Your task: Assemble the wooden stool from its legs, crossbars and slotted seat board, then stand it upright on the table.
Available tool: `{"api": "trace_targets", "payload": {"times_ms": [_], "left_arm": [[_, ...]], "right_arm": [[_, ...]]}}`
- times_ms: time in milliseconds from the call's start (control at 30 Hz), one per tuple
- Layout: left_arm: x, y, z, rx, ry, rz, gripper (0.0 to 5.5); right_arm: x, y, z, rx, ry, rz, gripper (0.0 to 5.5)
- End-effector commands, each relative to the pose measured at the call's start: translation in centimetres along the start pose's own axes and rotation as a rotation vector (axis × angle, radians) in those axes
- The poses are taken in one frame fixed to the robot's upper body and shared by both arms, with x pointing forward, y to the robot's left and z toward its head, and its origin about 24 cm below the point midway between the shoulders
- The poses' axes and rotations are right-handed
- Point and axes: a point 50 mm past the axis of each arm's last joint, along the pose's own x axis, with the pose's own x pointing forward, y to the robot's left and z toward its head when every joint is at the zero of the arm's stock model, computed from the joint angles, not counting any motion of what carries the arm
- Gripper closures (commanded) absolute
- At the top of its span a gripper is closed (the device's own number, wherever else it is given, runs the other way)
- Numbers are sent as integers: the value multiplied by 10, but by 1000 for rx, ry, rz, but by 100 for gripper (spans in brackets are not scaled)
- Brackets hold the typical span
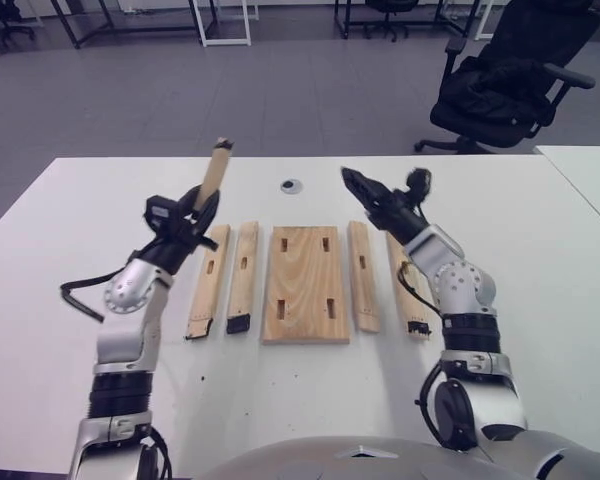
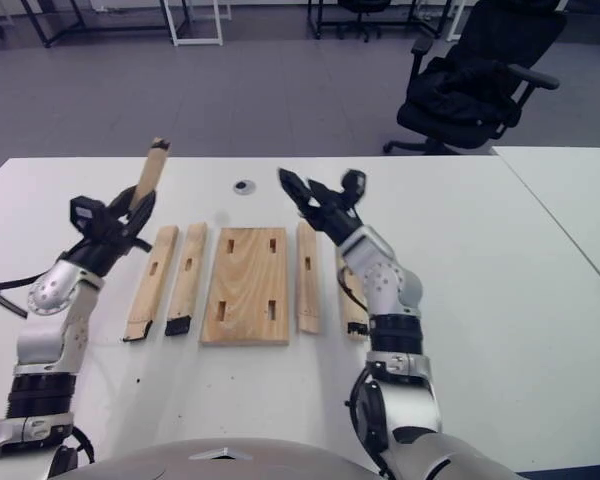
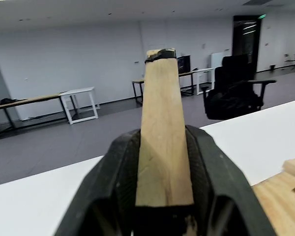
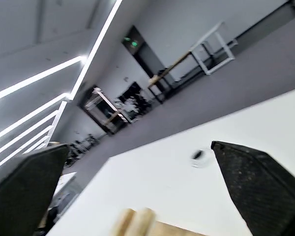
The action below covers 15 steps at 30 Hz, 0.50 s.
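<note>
1. Pale wooden bar with a dark-capped tip point(image 1: 215, 172) stands tilted in the air at about ten o'clock from the seat board. The left gripper point(image 1: 196, 222) is clamped on its lower end. With so much length above the grip, the bar will likely pivot or slip if it meets a slot off-angle.
2. At nine o'clock lie the outer left slotted leg point(image 1: 208, 280) and the inner left slotted leg point(image 1: 243, 275), side by side. A low swing of the bar could knock them askew.
3. At the centre of the white table point(image 1: 540, 260), the flat rectangular light-wood seat board point(image 1: 305, 285) lies loose. Pressing a part in one-handed may make it skid.
4. At three o'clock rest the inner right slotted leg point(image 1: 362, 275) and the outer right slotted leg point(image 1: 396, 260), the latter partly under the right forearm. A lowering arm could drag it.
5. At one o'clock the right gripper point(image 1: 380, 183) hovers with its fingers spread, holding nothing. The board therefore has nothing to brace it.
</note>
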Motion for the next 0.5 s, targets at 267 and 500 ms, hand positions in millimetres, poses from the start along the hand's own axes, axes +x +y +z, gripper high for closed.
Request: {"api": "trace_targets", "payload": {"times_ms": [267,500], "left_arm": [[29,-71,26,28,-113,-342,422],[27,-72,18,131,-72,-366,422]], "right_arm": [[23,47,0,131,57,106,172],[22,50,-1,114,64,90,314]]}}
